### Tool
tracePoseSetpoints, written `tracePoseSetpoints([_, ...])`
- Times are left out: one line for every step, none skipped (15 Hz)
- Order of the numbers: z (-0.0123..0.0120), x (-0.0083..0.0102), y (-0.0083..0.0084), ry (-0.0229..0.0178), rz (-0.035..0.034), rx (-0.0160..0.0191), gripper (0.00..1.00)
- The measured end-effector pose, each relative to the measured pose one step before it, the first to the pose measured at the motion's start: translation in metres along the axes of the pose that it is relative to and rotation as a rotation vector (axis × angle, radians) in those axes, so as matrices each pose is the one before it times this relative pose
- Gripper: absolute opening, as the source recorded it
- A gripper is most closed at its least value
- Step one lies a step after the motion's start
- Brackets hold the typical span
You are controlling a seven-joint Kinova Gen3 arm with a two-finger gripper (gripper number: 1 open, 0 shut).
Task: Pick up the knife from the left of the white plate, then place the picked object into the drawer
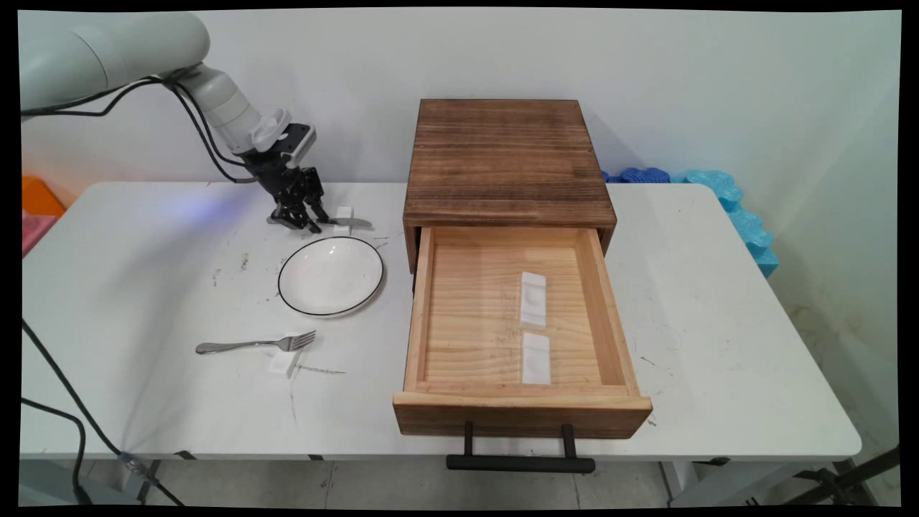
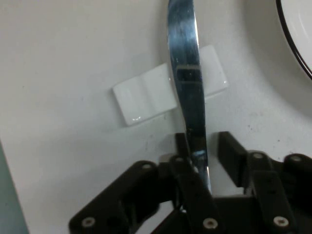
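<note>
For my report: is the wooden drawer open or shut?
Open. The drawer is pulled far out of its wooden box, showing two white rests inside.

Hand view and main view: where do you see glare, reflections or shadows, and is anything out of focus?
Hand view: the knife blade mirrors dark and bright bands, the white rest under it shows small glints, and the gripper linkage near the lens looks soft. Main view: the drawer floor carries a pale sheen, the wooden cabinet casts a soft shadow on the wall, and the plate shows small bright glints.
</note>
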Motion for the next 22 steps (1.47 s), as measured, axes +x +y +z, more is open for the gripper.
tracePoseSetpoints([0.00011, 0.00029, 0.00008, -0.00133, 0.00061, -0.00061, 0.00])
tracePoseSetpoints([0.00014, 0.00025, 0.00040, -0.00215, 0.00038, -0.00121, 0.00])
tracePoseSetpoints([0.00007, 0.00018, 0.00025, -0.00165, 0.00043, -0.00064, 0.00])
tracePoseSetpoints([0.00011, 0.00019, 0.00051, -0.00230, 0.00073, -0.00129, 0.00])
tracePoseSetpoints([0.00002, 0.00022, 0.00025, -0.00131, 0.00068, -0.00055, 0.00])
tracePoseSetpoints([0.00008, 0.00011, 0.00050, -0.00229, 0.00059, -0.00094, 0.00])
tracePoseSetpoints([-0.00020, -0.00010, 0.00073, -0.00253, -0.00025, -0.00053, 0.00])
tracePoseSetpoints([-0.00021, 0.00059, 0.00016, -0.00177, -0.00010, -0.00010, 0.00])
tracePoseSetpoints([-0.00052, 0.00054, 0.00027, -0.00128, -0.00141, 0.00075, 0.00])
tracePoseSetpoints([-0.00044, 0.00028, 0.00022, -0.00060, -0.00115, 0.00088, 0.00])
tracePoseSetpoints([-0.00122, 0.00069, 0.00024, -0.00128, -0.00337, 0.00282, 0.00])
tracePoseSetpoints([-0.00199, 0.00115, 0.00038, 0.00033, -0.00596, 0.00422, 0.00])
tracePoseSetpoints([-0.00224, 0.00104, 0.00040, 0.00037, -0.00632, 0.00473, 0.00])
tracePoseSetpoints([-0.00340, 0.00121, 0.00106, 0.00071, -0.00899, 0.00653, 0.00])
tracePoseSetpoints([-0.00359, 0.00077, 0.00143, -0.00022, -0.00949, 0.00674, 0.00])
tracePoseSetpoints([-0.00476, 0.00134, 0.00177, -0.00065, -0.01021, 0.00853, 0.00])
tracePoseSetpoints([-0.00539, 0.00108, 0.00233, -0.00115, -0.01067, 0.00928, 0.00])
tracePoseSetpoints([-0.00474, 0.00040, 0.00245, -0.00126, -0.00956, 0.00778, 0.00])
tracePoseSetpoints([-0.00528, 0.00065, 0.00294, -0.00145, -0.00991, 0.00829, 0.00])
tracePoseSetpoints([-0.00529, 0.00071, 0.00361, -0.00132, -0.01033, 0.00785, 0.00])
tracePoseSetpoints([-0.00284, 0.00060, 0.00201, -0.00103, -0.00555, 0.00431, 0.00])
tracePoseSetpoints([-0.00458, 0.00063, 0.00336, -0.00151, -0.00932, 0.00756, 0.00])
